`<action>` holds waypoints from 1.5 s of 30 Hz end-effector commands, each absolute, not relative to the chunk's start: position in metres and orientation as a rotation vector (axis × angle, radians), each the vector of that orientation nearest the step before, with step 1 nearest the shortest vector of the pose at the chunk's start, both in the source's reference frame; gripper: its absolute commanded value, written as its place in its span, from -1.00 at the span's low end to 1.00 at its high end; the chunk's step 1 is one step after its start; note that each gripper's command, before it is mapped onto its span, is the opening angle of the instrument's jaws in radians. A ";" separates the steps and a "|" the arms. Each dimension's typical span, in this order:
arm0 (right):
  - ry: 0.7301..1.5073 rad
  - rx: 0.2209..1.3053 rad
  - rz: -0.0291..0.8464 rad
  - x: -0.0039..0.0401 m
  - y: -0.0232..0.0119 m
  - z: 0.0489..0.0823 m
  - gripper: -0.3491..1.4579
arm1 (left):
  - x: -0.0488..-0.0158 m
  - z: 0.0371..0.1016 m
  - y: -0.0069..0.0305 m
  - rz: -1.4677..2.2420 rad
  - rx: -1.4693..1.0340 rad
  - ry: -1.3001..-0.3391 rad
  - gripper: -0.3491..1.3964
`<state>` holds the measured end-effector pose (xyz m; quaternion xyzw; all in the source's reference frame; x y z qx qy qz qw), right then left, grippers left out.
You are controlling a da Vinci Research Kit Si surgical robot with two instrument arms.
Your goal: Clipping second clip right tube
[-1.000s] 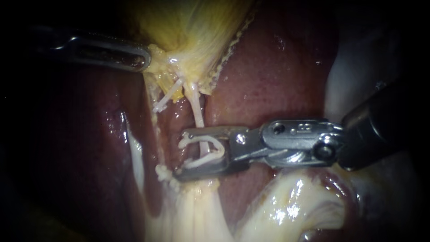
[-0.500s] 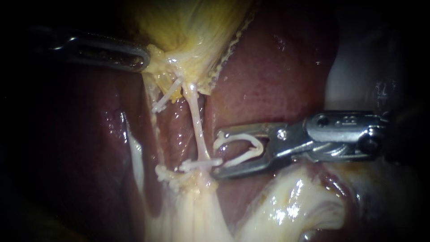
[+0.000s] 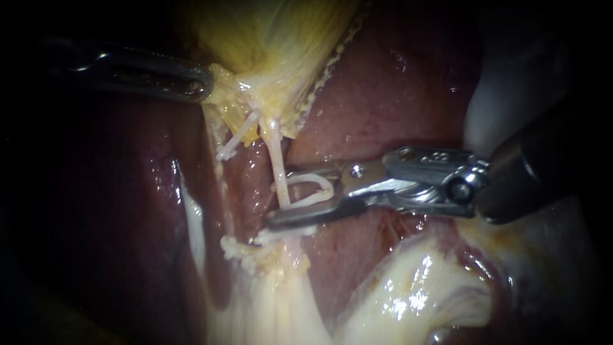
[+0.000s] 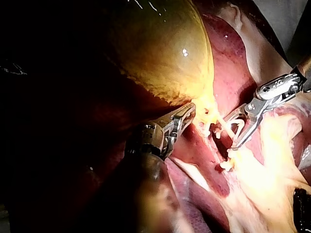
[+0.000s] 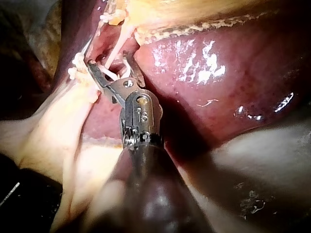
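Against the glossy dark red liver point(image 3: 383, 96), the slender metal right instrument point(image 3: 279, 198) reaches in from the right. Its end effector stands spread wide and carries an open white plastic clip point(image 3: 327, 184), whose two arms each lie along the inside of a jaw. The thin pale right tube point(image 3: 276, 153) runs down from the yellow gallbladder point(image 3: 274, 38) and passes between those spread jaws, inside the mouth of the open clip, about midway along its visible length. The clip arms are not pressed together on the tube. Just below the lower jaw, a closed white clip point(image 3: 284, 235) already sits across the same tube, near where it meets the pale fatty tissue point(image 3: 281, 300). Another closed white clip point(image 3: 239, 137) lies slantwise on a thinner strand to the left, close under the gallbladder. At the upper left, the dark slotted left instrument point(image 3: 205, 86) has its end effector closed on the yellow tissue at the gallbladder's lower edge, well apart from the right instrument. The left wrist view shows this grip at the gallbladder's narrow end.
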<state>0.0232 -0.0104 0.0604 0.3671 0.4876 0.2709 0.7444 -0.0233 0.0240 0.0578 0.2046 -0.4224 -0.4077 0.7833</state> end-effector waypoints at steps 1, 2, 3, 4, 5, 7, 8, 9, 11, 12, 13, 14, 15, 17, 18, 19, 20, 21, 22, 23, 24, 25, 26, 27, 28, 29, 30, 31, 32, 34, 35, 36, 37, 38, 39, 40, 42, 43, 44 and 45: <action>1.087 0.830 0.603 0.0234 -0.0104 0.0602 -0.06 | -0.0233 0.0580 0.0240 -0.880 0.440 -0.911 -1.00; 1.102 0.848 0.608 0.0235 -0.0105 0.0601 -0.06 | -0.0234 0.0580 0.0240 -0.881 0.440 -0.911 -1.00; 1.112 0.869 0.616 0.0235 -0.0105 0.0599 -0.06 | -0.0234 0.0580 0.0240 -0.881 0.440 -0.911 -1.00; 1.125 0.895 0.621 0.0236 -0.0106 0.0596 -0.06 | -0.0234 0.0580 0.0240 -0.881 0.440 -0.911 -1.00; 1.131 0.918 0.627 0.0236 -0.0107 0.0593 -0.06 | -0.0234 0.0580 0.0240 -0.881 0.440 -0.911 -1.00; 1.145 0.965 0.630 0.0237 -0.0109 0.0584 -0.06 | -0.0234 0.0580 0.0240 -0.881 0.440 -0.911 -1.00; 1.150 0.984 0.631 0.0237 -0.0110 0.0580 -0.06 | -0.0234 0.0580 0.0240 -0.880 0.440 -0.911 -1.00; 1.155 0.999 0.627 0.0237 -0.0111 0.0576 -0.06 | -0.0234 0.0580 0.0239 -0.880 0.440 -0.911 -1.00; 1.164 1.032 0.615 0.0238 -0.0114 0.0567 -0.08 | -0.0234 0.0580 0.0239 -0.880 0.440 -0.911 -1.00; 1.165 1.046 0.609 0.0239 -0.0114 0.0564 -0.08 | -0.0234 0.0581 0.0239 -0.880 0.440 -0.911 -1.00; 1.166 1.069 0.605 0.0239 -0.0114 0.0561 -0.09 | -0.0233 0.0581 0.0239 -0.880 0.440 -0.911 -1.00; 1.167 1.083 0.599 0.0239 -0.0114 0.0559 -0.09 | -0.0233 0.0581 0.0239 -0.880 0.440 -0.911 -1.00; 1.165 1.096 0.595 0.0239 -0.0114 0.0558 -0.11 | -0.0233 0.0580 0.0239 -0.880 0.440 -0.911 -1.00; 1.162 1.118 0.587 0.0239 -0.0113 0.0559 -0.14 | -0.0233 0.0581 0.0239 -0.880 0.440 -0.911 -1.00; 1.160 1.119 0.592 0.0238 -0.0113 0.0560 -0.15 | -0.0233 0.0581 0.0239 -0.880 0.440 -0.911 -1.00; 1.158 1.120 0.598 0.0238 -0.0112 0.0561 -0.15 | -0.0234 0.0581 0.0239 -0.880 0.440 -0.911 -1.00; 1.160 1.113 0.604 0.0237 -0.0111 0.0562 -0.18 | -0.0234 0.0581 0.0239 -0.880 0.440 -0.911 -1.00; 1.162 1.106 0.612 0.0237 -0.0111 0.0563 -0.22 | -0.0234 0.0581 0.0239 -0.880 0.440 -0.911 -1.00; 1.163 1.103 0.616 0.0236 -0.0110 0.0564 -0.26 | -0.0234 0.0581 0.0239 -0.880 0.440 -0.911 -1.00; 1.163 1.102 0.616 0.0234 -0.0109 0.0566 -0.33 | -0.0234 0.0581 0.0239 -0.880 0.440 -0.911 -1.00; 1.163 1.102 0.617 0.0232 -0.0108 0.0567 -0.41 | -0.0234 0.0581 0.0239 -0.880 0.440 -0.911 -1.00; 1.163 1.102 0.617 0.0231 -0.0107 0.0569 -0.46 | -0.0234 0.0581 0.0239 -0.880 0.440 -0.911 -1.00; 1.164 1.101 0.618 0.0229 -0.0106 0.0571 -0.51 | -0.0234 0.0581 0.0239 -0.880 0.440 -0.911 -1.00; 1.164 1.101 0.619 0.0229 -0.0105 0.0572 -0.54 | -0.0234 0.0581 0.0239 -0.880 0.440 -0.911 -1.00; 1.164 1.100 0.620 0.0228 -0.0104 0.0574 -0.55 | -0.0234 0.0581 0.0239 -0.880 0.440 -0.911 -1.00; 1.164 1.100 0.621 0.0228 -0.0103 0.0575 -0.56 | -0.0234 0.0581 0.0239 -0.880 0.440 -0.911 -1.00; 1.164 1.100 0.621 0.0227 -0.0102 0.0576 -0.58 | -0.0234 0.0581 0.0240 -0.880 0.440 -0.911 -1.00; 1.164 1.100 0.621 0.0227 -0.0102 0.0577 -0.62 | -0.0234 0.0581 0.0240 -0.880 0.440 -0.911 -1.00; 1.164 1.100 0.621 0.0227 -0.0102 0.0577 -0.67 | -0.0234 0.0581 0.0240 -0.880 0.440 -0.911 -1.00; 1.164 1.100 0.621 0.0227 -0.0102 0.0576 -0.75 | -0.0234 0.0581 0.0240 -0.881 0.439 -0.911 -1.00; 1.164 1.100 0.621 0.0227 -0.0102 0.0576 -0.78 | -0.0234 0.0580 0.0240 -0.881 0.439 -0.911 -1.00; 1.164 1.100 0.621 0.0227 -0.0102 0.0576 -0.83 | -0.0234 0.0580 0.0240 -0.881 0.439 -0.911 -1.00; 1.164 1.100 0.621 0.0227 -0.0102 0.0576 -0.90 | -0.0234 0.0580 0.0240 -0.881 0.439 -0.911 -1.00; 1.164 1.101 0.620 0.0227 -0.0102 0.0576 -1.00 | -0.0234 0.0580 0.0239 -0.881 0.439 -0.911 -1.00; 1.164 1.101 0.620 0.0226 -0.0102 0.0576 -1.00 | -0.0234 0.0580 0.0239 -0.881 0.439 -0.911 -1.00; 1.164 1.101 0.620 0.0225 -0.0101 0.0576 -1.00 | -0.0234 0.0580 0.0240 -0.881 0.439 -0.911 -1.00; 1.164 1.101 0.620 0.0225 -0.0101 0.0576 -1.00 | -0.0235 0.0580 0.0240 -0.881 0.439 -0.911 -1.00; 1.164 1.101 0.620 0.0225 -0.0101 0.0576 -1.00 | -0.0235 0.0580 0.0240 -0.881 0.439 -0.911 -1.00; 1.164 1.101 0.620 0.0225 -0.0101 0.0576 -1.00 | -0.0235 0.0580 0.0240 -0.881 0.439 -0.911 -1.00; 1.164 1.101 0.619 0.0225 -0.0101 0.0576 -1.00 | -0.0235 0.0580 0.0240 -0.881 0.439 -0.911 -1.00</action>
